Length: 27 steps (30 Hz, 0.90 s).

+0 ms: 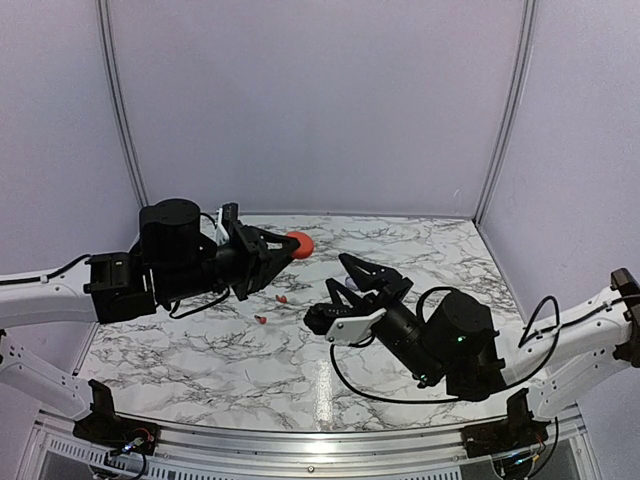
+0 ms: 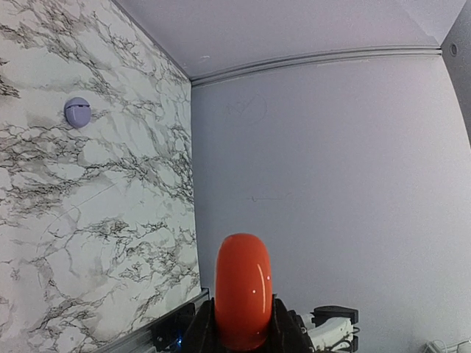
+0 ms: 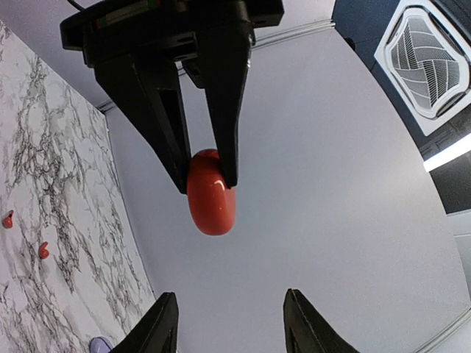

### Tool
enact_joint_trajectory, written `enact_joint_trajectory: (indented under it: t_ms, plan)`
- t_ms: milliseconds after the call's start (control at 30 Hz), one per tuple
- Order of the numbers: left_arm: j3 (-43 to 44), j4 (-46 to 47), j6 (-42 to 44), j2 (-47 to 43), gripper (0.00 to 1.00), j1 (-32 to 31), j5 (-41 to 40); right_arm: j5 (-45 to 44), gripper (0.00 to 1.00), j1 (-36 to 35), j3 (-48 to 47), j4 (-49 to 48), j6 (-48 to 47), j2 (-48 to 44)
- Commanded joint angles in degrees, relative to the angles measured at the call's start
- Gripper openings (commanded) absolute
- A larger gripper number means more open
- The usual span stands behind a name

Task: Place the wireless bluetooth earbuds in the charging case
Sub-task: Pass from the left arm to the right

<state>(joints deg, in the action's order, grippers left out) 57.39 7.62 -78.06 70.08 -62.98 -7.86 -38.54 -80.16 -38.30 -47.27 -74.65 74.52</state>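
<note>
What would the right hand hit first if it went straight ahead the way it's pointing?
Probably the red charging case, pinched in the left hand, which sits directly ahead of the right hand in its wrist view; depth is hard to judge.

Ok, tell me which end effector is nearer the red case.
Left. The left end effector grips the red case between its fingers; the right end effector sits apart, open, facing it.
</note>
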Motion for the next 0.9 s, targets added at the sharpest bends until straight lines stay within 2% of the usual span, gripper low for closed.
enact_joint_trajectory:
  t_ms: [0, 267, 533, 700, 867]
  plan:
    - [-0.7, 3.2, -0.3, 0.7, 0.00, -0.6, 1.8, -3.1, 0.49, -0.5, -0.3, -10.3, -6.8, 2.0]
    - [1.0, 4.0, 3.0, 2.1, 0.00, -2.1, 2.2, -2.2, 0.47, -0.5, -1.8, -11.2, -7.4, 5.4]
    - [1.3, 4.9, 4.4, 3.8, 0.00, -2.8, 4.0, -3.1, 0.46, -1.2, -2.3, -17.5, -12.0, 10.0]
    - [0.6, 5.6, 4.8, 3.6, 0.00, -3.0, 4.0, -4.5, 0.37, -1.2, -2.4, -20.5, -14.2, 11.4]
    - [0.1, 6.0, 5.0, 3.6, 0.00, -3.6, 4.0, -5.1, 0.36, -1.2, -2.6, -23.4, -16.2, 12.2]
